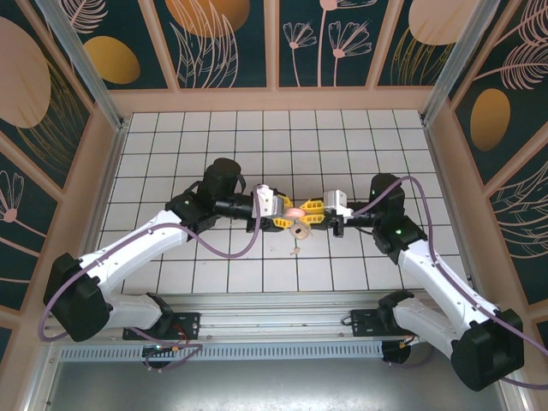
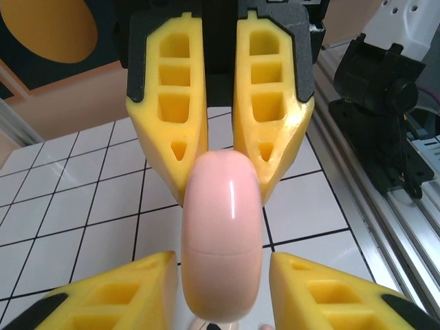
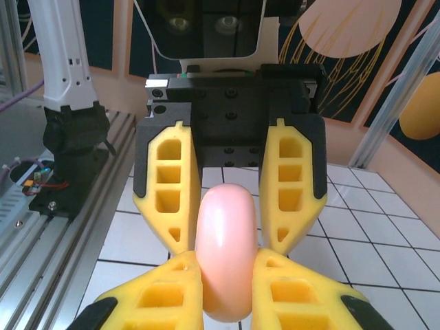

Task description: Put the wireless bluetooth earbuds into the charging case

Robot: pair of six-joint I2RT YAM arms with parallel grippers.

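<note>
Right hand pinching closed case (image 2: 221,206), left hand's fingers open around it from opposite side; opening step seeming underway; next needing it hinging open without slipping.

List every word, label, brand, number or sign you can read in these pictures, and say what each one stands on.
None can be read.
The charging case is plain pink, with no print.
The wall panels carry plant and disc drawings, no letters.
Any marking on the small circuit board, at the left of the right wrist view, is too small to read.
</note>
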